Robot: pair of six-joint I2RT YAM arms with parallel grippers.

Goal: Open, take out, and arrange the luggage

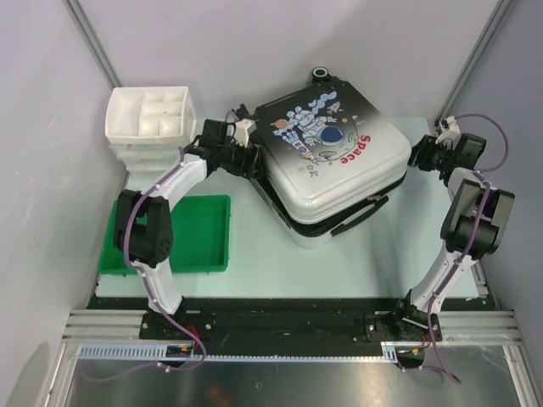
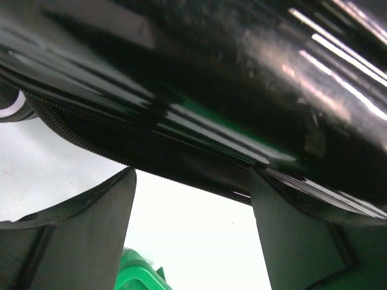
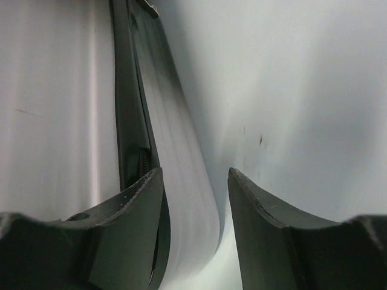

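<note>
The luggage (image 1: 331, 161) lies flat in the middle of the table, astronaut side up, lid down on its base, with a dark seam and a handle along its near side. My left gripper (image 1: 251, 159) is open at the luggage's left edge. In the left wrist view its open jaws (image 2: 190, 175) sit just under the glossy black shell (image 2: 211, 78) and zipper line, holding nothing. My right gripper (image 1: 416, 157) is open at the luggage's right corner. In the right wrist view its jaws (image 3: 195, 172) straddle the white shell edge (image 3: 178, 157) without closing on it.
A white compartmented drawer box (image 1: 151, 119) stands at the back left. A flat green tray (image 1: 182, 237) lies at the front left and also shows in the left wrist view (image 2: 136, 272). Grey walls close in on both sides. A black wheel (image 1: 321, 74) sticks out at the luggage's far corner.
</note>
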